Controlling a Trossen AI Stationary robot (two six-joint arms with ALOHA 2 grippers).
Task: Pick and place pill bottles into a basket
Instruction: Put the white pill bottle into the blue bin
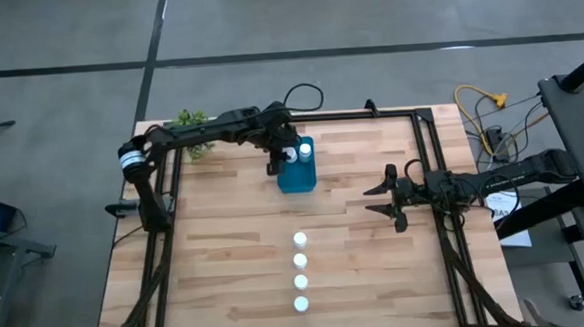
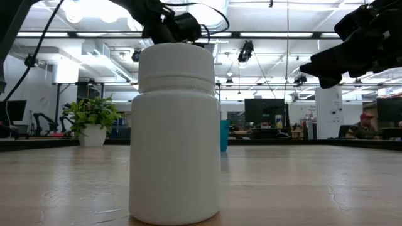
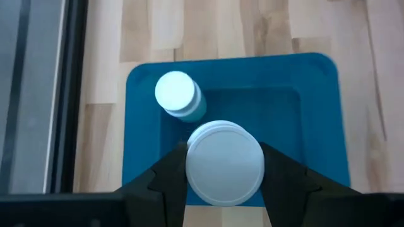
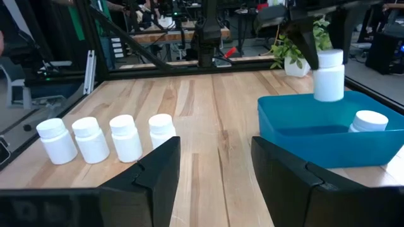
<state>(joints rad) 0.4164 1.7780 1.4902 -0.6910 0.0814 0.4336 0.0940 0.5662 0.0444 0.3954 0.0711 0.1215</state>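
Bottle (image 3: 225, 162) gripped – left fingers (image 3: 165, 180) over basket (image 3: 322, 113).

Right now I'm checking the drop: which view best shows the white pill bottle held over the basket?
The right wrist view: the held white pill bottle hangs above the teal-blue plastic basket, clear of its rim. The left wrist view shows only its cap between the left tool's fingers; the high view shows it tiny.
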